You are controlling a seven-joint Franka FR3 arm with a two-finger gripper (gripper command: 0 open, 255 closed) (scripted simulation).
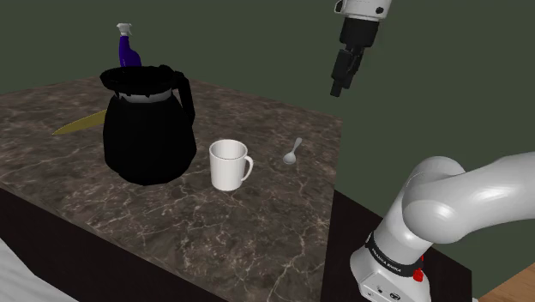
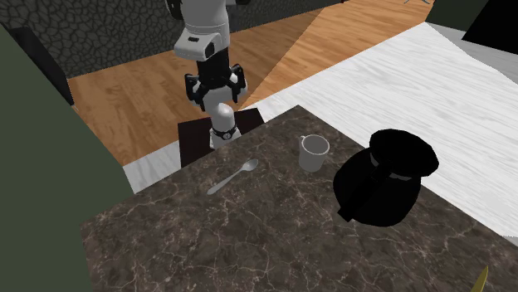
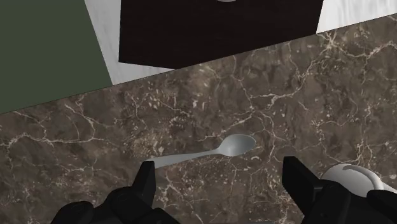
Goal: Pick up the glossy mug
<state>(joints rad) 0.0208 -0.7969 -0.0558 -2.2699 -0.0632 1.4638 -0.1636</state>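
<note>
A dark brown marbled table with pale veins stands before a plain dark green wall. The second exterior view adds a wooden floor, a white stretch of floor and a black area in its upper right corner. The only writing is a band of small white letters on the base of the white arm at the shoulder view's lower right, too small to read. The white mug stands upright near the middle of the shoulder view, between a big black pot on its left and a grey spoon on its right, with its handle turned toward the spoon. The shoulder view also shows a purple spray bottle behind the pot and a yellow strip at the left. The pincer hangs high above the table's edge, wide open and holding nothing. In the wrist view, the pincer has the spoon lying below its gap, the mug just beside one finger and the dark stand beyond the table's edge.
</note>
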